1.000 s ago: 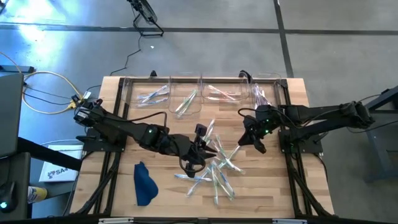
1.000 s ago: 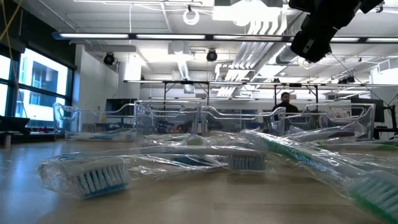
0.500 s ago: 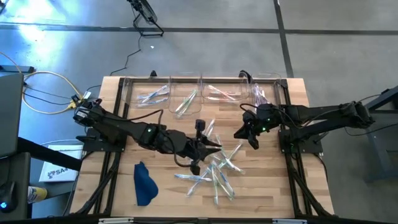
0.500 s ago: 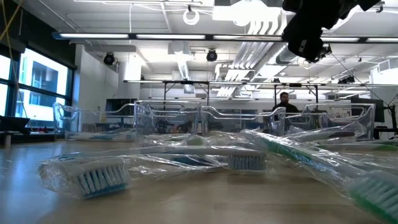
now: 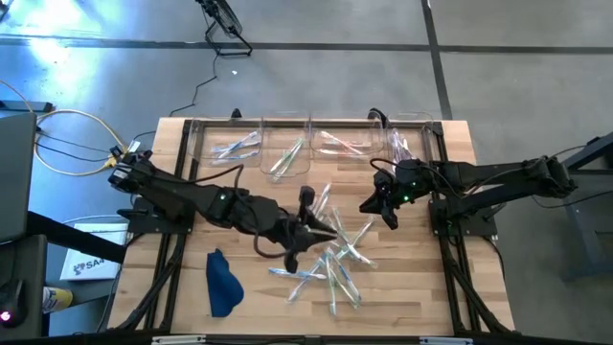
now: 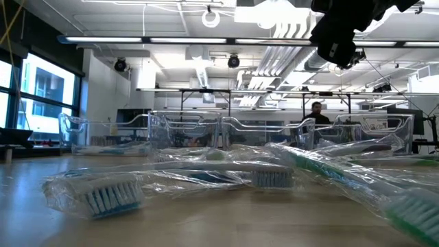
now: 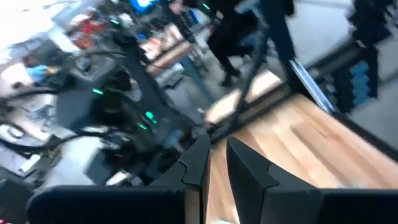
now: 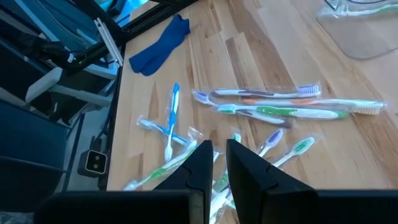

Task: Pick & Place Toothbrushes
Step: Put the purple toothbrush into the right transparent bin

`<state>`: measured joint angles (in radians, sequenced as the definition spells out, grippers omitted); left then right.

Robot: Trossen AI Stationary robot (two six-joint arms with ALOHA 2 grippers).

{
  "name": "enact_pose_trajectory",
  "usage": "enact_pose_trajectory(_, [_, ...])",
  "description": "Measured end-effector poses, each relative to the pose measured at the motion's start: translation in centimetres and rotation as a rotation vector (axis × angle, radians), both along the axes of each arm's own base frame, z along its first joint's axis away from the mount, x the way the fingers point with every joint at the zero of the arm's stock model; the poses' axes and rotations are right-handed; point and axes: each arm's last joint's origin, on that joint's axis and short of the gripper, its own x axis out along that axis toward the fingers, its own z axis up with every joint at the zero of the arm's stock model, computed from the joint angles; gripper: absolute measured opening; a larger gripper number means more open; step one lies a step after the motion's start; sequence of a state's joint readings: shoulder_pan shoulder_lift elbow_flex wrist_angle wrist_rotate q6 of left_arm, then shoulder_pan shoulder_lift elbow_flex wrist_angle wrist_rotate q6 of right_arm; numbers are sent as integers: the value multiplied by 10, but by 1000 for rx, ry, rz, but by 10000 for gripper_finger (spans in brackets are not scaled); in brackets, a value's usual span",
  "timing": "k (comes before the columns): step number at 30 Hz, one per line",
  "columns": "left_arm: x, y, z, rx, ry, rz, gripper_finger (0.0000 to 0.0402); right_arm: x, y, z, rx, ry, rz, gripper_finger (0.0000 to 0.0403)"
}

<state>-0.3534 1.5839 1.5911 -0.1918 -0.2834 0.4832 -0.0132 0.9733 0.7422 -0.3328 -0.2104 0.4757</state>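
Several wrapped toothbrushes (image 5: pixel 335 259) lie in a loose heap on the wooden table's middle, also seen in the right wrist view (image 8: pixel 273 106) and the low view (image 6: pixel 206 175). My left gripper (image 5: pixel 318 227) hovers over the heap's far left side, shut, its fingers (image 7: pixel 249 171) nearly level with only a slit between them. A pale green bit shows low in that slit; whether it is held I cannot tell. My right gripper (image 5: pixel 375 206) hangs above the table right of the heap, shut (image 8: pixel 217 158) and empty, tilted down toward the toothbrushes.
Clear plastic bins (image 5: pixel 287 144) stand in a row along the far edge, with a few toothbrushes inside; one corner shows in the right wrist view (image 8: pixel 367 31). A dark blue cloth (image 5: pixel 222 283) lies near the front left. A person (image 6: pixel 315 113) is far behind the table.
My left gripper has risen a little above the heap and tipped up toward level. My right gripper has turned at its wrist, its fingers swinging toward the table's left, without changing place. The toothbrushes on the table have stayed where they were.
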Motion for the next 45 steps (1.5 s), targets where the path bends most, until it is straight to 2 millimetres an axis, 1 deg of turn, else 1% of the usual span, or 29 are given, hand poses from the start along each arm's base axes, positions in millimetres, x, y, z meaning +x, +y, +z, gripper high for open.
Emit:
enact_pose_trajectory(4, [1,0,1,34,-14,14,49,0,0,0,-1,0,0,39])
enact_pose_trajectory(7, [1,2,-1,107,0,8,49,0,0,0,-8,-3,2,39])
enact_pose_trajectory(9, [3,8,-2,136,6,-11,49,0,0,0,-11,-4,4,39])
enact_pose_trajectory(14, [8,28,-6,126,53,-79,49,1,-1,1,-26,-13,-22,39])
enact_pose_trajectory(17, [12,42,-14,112,71,-68,49,1,-1,1,-25,-11,-24,39])
enact_pose_trajectory(18, [10,46,-17,112,80,-59,49,1,-1,1,-25,-12,-24,39])
enact_pose_trajectory(19, [6,49,-20,116,87,-54,49,1,-1,1,-25,-11,-24,39])
enact_pose_trajectory(21, [0,56,-19,106,28,-35,49,0,-1,1,-25,-11,-24,39])
enact_pose_trajectory(25, [-29,64,-27,85,-88,-15,49,1,-1,1,-27,-11,-27,39])
enact_pose_trajectory(27, [-46,69,-41,62,-109,22,49,1,-1,1,-29,-12,-30,39])
enact_pose_trajectory(29, [-60,72,-54,14,-169,41,49,1,-2,1,-38,-15,-44,39])
enact_pose_trajectory(31, [-75,75,-71,0,-186,50,49,1,-2,1,-41,-20,-49,39])
enact_pose_trajectory(33, [-86,77,-82,-20,-240,49,49,2,-2,3,-41,-33,-49,39])
enact_pose_trajectory(35, [-96,78,-97,-51,-236,50,49,3,-2,3,-47,-41,-48,39])
enact_pose_trajectory(38, [-109,81,-107,-94,-256,51,49,4,-2,2,-79,-47,-48,39])
enact_pose_trajectory(40, [-112,81,-106,-99,-288,50,49,6,-2,4,-74,-70,-51,39])
enact_pose_trajectory(42, [-117,82,-108,-92,-276,52,49,8,-3,4,-54,-73,-73,37])
enact_pose_trajectory(45, [-121,83,-104,-33,-277,44,49,11,0,0,-66,-46,-106,23])
